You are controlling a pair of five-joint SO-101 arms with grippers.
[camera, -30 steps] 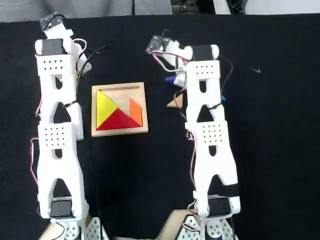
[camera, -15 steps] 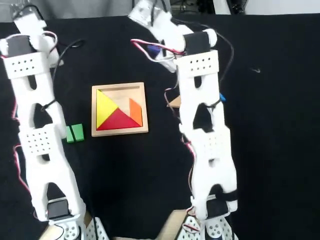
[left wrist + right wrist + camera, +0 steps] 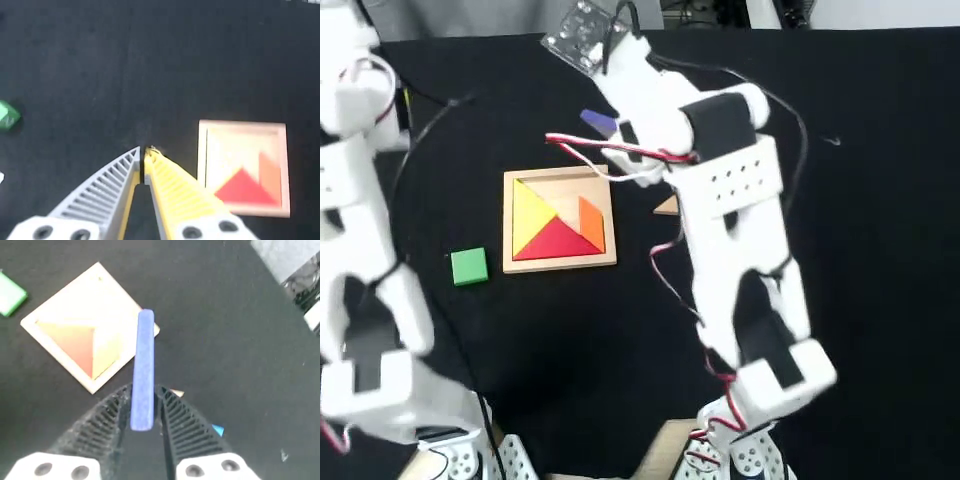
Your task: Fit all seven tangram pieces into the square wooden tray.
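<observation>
- While my right fingers [image 3: 167, 401] pinch a blue piece [image 3: 144, 365] above the black counter [image 3: 880, 250], my left fingers [image 3: 152, 165] are pressed together.
- The wooden tray [image 3: 560, 262] lies on it, holding a yellow piece [image 3: 528, 220], a red piece [image 3: 556, 242] and an orange piece [image 3: 591, 222].
- A grey strip [image 3: 470, 15] runs beyond its far edge.

The right arm [image 3: 730, 185] slants across the table just right of the wooden tray [image 3: 560, 263], and its wires [image 3: 620, 152] hang over the tray's far right corner. The black cloth [image 3: 580, 340] in front of the tray lies open, as does the gap between its left rim and the green square [image 3: 468, 266]
</observation>
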